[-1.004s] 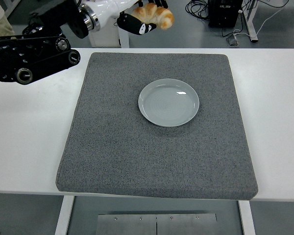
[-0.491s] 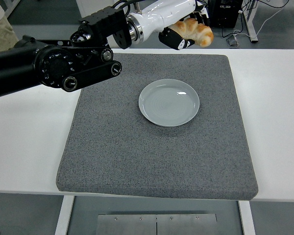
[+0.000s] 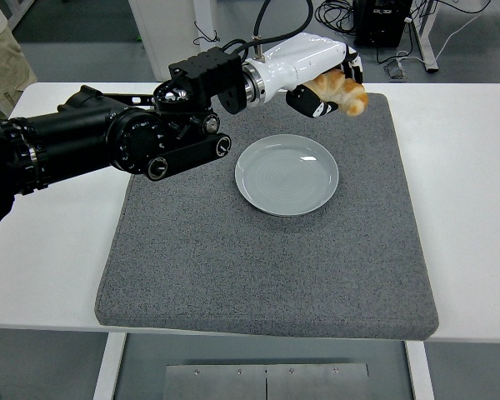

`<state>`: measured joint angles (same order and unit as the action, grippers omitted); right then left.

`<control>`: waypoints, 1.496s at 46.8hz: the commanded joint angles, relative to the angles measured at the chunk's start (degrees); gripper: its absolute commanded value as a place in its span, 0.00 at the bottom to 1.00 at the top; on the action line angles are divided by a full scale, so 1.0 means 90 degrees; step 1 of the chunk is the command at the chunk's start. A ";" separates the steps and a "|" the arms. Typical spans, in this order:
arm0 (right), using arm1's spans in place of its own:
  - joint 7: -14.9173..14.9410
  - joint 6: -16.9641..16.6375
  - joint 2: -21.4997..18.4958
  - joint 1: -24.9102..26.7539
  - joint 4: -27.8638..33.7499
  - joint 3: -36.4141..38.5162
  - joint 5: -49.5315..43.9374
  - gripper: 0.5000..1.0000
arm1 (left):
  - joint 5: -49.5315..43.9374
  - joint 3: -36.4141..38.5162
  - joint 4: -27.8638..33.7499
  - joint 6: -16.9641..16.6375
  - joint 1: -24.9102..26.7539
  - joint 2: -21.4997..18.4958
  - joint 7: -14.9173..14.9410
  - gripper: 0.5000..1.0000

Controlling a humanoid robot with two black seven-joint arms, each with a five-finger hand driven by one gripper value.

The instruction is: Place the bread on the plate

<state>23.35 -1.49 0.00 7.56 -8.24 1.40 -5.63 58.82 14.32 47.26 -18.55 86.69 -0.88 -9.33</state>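
Note:
My left hand (image 3: pixel 332 85) is shut on a golden-brown croissant-like bread (image 3: pixel 343 92) and holds it in the air above the far part of the grey mat, just beyond and to the right of the plate. The pale grey-green plate (image 3: pixel 287 174) sits on the mat, bare, a little right of centre. My left arm (image 3: pixel 133 142) reaches in from the left edge across the mat's far left corner. My right arm is out of view.
A dark grey mat (image 3: pixel 267 250) covers most of the white table (image 3: pixel 50 250). A person's beige clothing (image 3: pixel 0 50) shows at the top left corner. Cables and table legs lie on the floor beyond the table.
My left arm has swung right and nearer, carrying the bread from beyond the table's far edge to above the mat beside the plate's far right rim.

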 commanded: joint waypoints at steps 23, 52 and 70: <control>-0.0006 0.0000 0.0000 0.0000 -0.0003 0.0000 0.0000 1.00 | 0.0076 0.0108 -0.0446 -0.0165 -0.0970 0.0039 -0.0047 0.00; -0.0006 0.0000 0.0000 0.0000 -0.0003 0.0000 0.0000 1.00 | 0.0008 0.0381 -0.1237 -0.0156 -0.1526 0.0098 -0.0360 0.00; 0.0003 0.0000 0.0000 0.0000 -0.0003 0.0000 0.0000 1.00 | -0.0032 0.0371 -0.1267 -0.0263 -0.1546 0.0098 -0.0379 0.00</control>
<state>23.33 -1.49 0.00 7.56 -8.20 1.41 -5.62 58.44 17.66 35.77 -20.31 72.78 0.00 -12.69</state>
